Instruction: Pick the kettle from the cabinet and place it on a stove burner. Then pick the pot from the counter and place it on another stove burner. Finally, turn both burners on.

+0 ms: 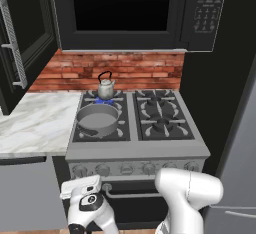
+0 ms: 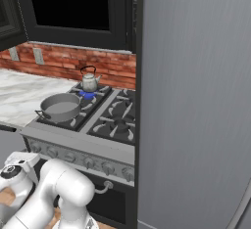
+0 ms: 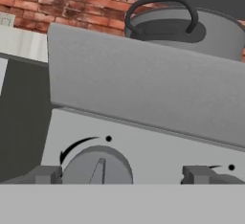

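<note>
The small silvery kettle point(image 1: 105, 86) point(image 2: 89, 81) stands on the stove's rear left burner, where a blue flame point(image 1: 104, 100) point(image 2: 88, 95) shows under it. On the front left burner sits the wide grey pot point(image 1: 97, 118) point(image 2: 60, 106) point(image 3: 191, 31). My gripper point(image 3: 122, 175) is low in front of the stove's knob panel point(image 1: 135, 168), open, with nothing between its fingers. Just inside the left fingertip point(image 3: 45, 174) is a round grey knob point(image 3: 97, 166). The pot's dark loop handle point(image 3: 160, 7) rises above the stove's front edge.
The marble counter point(image 1: 35, 123) point(image 2: 19, 93) lies left of the stove. A black microwave point(image 1: 130, 13) with a keypad hangs above it, and a black cabinet door with a steel handle point(image 1: 12, 43) is at the left. A tall grey fridge point(image 2: 196, 101) stands right of the stove.
</note>
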